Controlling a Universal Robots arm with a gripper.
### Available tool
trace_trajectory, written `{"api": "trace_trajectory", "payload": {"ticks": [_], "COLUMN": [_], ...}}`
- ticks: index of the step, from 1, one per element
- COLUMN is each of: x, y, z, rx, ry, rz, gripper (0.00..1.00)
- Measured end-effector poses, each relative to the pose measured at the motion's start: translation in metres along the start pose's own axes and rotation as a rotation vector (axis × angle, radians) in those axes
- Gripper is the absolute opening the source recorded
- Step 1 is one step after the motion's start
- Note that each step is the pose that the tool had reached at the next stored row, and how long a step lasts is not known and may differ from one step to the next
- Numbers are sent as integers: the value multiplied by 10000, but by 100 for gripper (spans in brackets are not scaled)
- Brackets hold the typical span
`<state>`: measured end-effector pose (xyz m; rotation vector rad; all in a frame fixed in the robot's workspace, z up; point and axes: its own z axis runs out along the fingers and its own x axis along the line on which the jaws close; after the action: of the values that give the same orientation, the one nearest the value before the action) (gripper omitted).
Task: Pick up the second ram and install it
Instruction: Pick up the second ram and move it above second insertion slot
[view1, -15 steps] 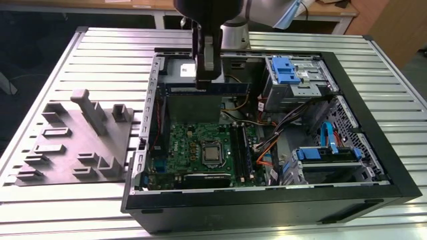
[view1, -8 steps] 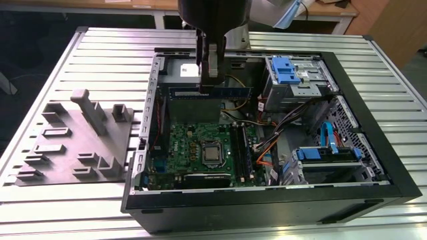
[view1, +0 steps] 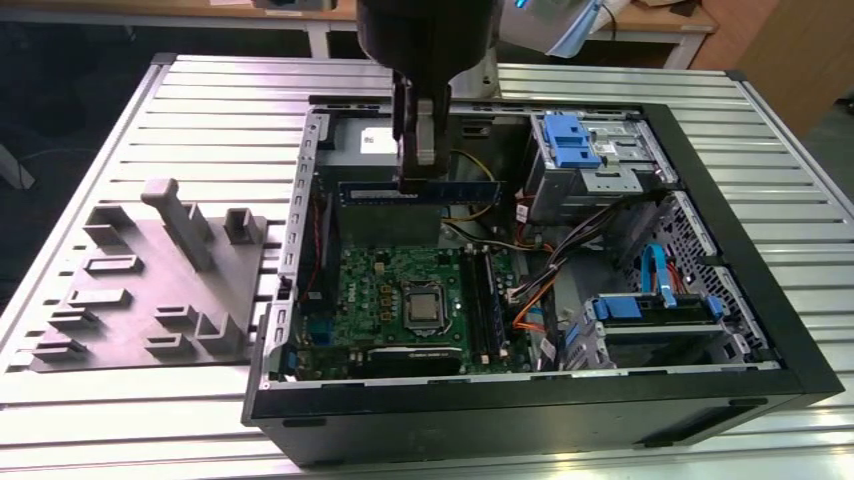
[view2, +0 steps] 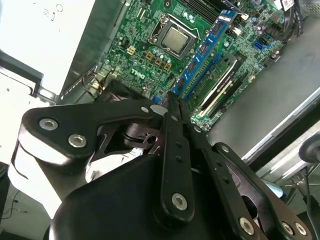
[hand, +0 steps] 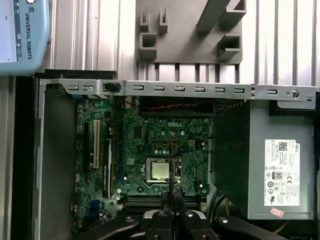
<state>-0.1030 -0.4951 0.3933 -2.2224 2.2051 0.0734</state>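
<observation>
Gripper (view1: 424, 170) pinched on the second ram (view1: 470, 190) mid-length, level above the open case (view1: 534, 412); probably light, stiff, fragile; mid-length hold balances it.

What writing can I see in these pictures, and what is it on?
On the pale blue teach pendant: a maker's name in grey capitals.
On the motherboard: a white maker's logo; its finer print is too small to read.
On the white label of the power supply: symbols and small print, too small to read.
On the second ram, held in the tool: no print legible.
</observation>
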Motion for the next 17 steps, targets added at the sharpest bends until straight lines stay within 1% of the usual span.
{"api": "trace_trajectory", "payload": {"ticks": [6, 17], "x": [4, 13], "y": [-3, -57], "z": [108, 308], "rx": [-1, -16], "ry": [1, 1], "rz": [0, 1], "gripper": [12, 12]}}
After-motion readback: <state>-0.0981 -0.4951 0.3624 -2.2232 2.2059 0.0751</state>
